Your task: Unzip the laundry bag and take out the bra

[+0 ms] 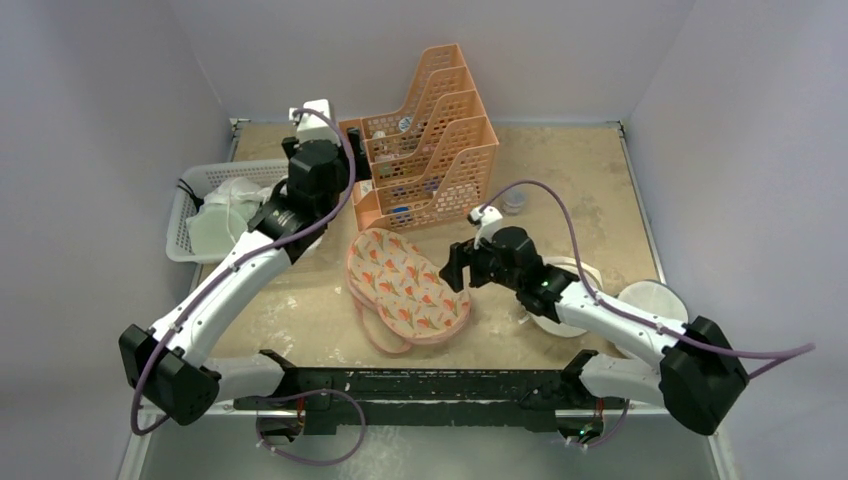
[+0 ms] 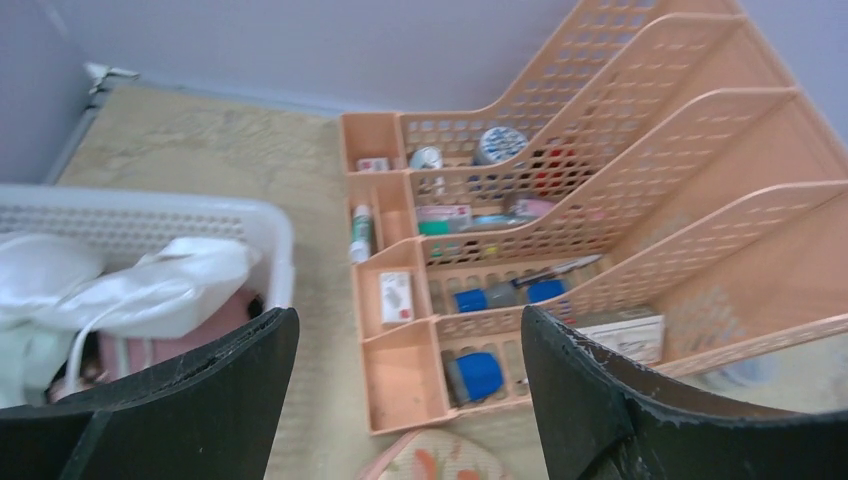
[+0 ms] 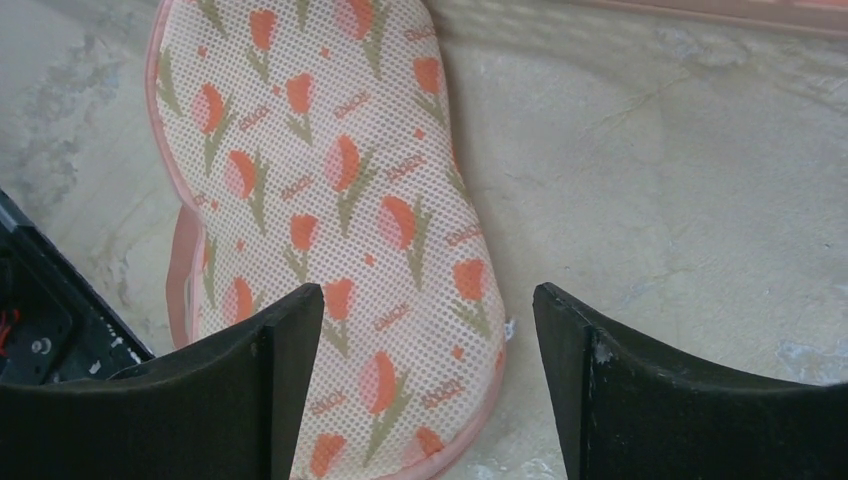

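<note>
Tan, scuffed board forms the surface, walled on three sides. An orange slotted file rack stands at the middle of the far edge, its bins holding small stationery. A white plastic basket sits against the left edge, heaped with pale clothes.

The laundry bag lies flat near the middle of the near edge, apparently closed, printed side up. The bra is not visible and is presumably inside. The pouch looks light, soft and limp. It would likely slide or bunch if pulled with one end unpinned, so one end wants holding at the pink trim while the zip pull is drawn. I cannot pick out the pull with certainty.

The right tool hovers just above the bag's right end, jaws wide and holding nothing. The left tool is raised near the far left corner between basket and rack, also wide and empty.

Pale round pieces lie beside the right arm, and the rack stands close behind the bag, limiting room there.
</note>
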### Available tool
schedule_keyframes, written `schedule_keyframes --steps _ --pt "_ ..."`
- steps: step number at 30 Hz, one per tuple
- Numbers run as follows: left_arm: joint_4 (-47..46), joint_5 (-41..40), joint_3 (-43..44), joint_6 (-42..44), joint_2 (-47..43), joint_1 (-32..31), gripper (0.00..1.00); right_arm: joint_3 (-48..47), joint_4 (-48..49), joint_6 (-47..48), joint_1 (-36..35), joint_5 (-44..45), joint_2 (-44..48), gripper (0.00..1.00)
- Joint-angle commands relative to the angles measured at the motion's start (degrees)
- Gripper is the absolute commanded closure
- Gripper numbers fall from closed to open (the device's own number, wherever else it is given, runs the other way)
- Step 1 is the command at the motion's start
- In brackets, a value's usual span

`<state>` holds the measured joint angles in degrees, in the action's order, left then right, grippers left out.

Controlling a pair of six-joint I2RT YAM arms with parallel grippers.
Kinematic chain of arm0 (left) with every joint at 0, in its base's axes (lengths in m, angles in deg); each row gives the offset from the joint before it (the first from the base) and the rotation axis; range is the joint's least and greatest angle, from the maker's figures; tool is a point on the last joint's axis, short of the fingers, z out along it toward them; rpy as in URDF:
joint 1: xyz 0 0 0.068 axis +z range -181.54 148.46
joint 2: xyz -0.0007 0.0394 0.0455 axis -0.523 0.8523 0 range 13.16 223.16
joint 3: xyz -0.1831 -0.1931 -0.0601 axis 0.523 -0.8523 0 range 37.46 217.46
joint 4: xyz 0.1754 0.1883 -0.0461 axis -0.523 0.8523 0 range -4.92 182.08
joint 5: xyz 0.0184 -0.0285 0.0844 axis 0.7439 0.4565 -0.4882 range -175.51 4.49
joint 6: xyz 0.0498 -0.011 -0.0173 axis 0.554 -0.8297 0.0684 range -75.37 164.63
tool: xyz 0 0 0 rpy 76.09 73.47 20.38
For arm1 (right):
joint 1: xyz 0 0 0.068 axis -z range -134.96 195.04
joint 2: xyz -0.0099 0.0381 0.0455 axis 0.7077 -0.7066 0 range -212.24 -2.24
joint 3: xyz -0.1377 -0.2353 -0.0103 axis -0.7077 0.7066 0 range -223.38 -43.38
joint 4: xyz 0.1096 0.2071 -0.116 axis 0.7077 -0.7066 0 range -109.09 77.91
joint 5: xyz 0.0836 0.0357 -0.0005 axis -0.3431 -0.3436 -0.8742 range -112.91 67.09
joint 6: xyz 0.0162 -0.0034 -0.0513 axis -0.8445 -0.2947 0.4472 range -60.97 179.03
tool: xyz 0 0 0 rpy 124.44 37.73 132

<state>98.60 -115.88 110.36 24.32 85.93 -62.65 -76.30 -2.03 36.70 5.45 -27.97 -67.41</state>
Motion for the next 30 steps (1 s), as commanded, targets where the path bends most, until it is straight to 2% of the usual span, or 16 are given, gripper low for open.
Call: schedule_keyframes --steps 1,6,11,17,23,30 --pt "-6.84 -7.94 -6.12 3.00 -5.61 0.25 0.18 -8.15 -7.62 4.12 -8.58 10.97 -3.28 0.20" --pt "-6.90 -9.92 -6.64 3.09 -7.42 0.25 0.18 -17.66 -14.66 6.95 -20.73 18.80 -13.44 0.19" --pt "-7.58 -10.10 -7.43 3.01 -8.18 0.29 0.18 -27.16 -20.84 7.87 -28.50 25.42 -22.74 0.19" --pt "-7.37 -10.05 -7.34 3.09 -7.59 0.26 0.18 -34.07 -26.15 7.98 -31.53 29.55 -31.38 0.19" --pt "-7.48 -10.25 -7.47 3.40 -7.75 0.26 0.18 -34.60 -26.71 7.93 -31.86 30.06 -33.97 0.23" --pt "-7.39 -10.06 -7.49 3.44 -7.60 0.21 0.18 -33.36 -25.14 7.46 -31.86 28.99 -33.35 0.36"
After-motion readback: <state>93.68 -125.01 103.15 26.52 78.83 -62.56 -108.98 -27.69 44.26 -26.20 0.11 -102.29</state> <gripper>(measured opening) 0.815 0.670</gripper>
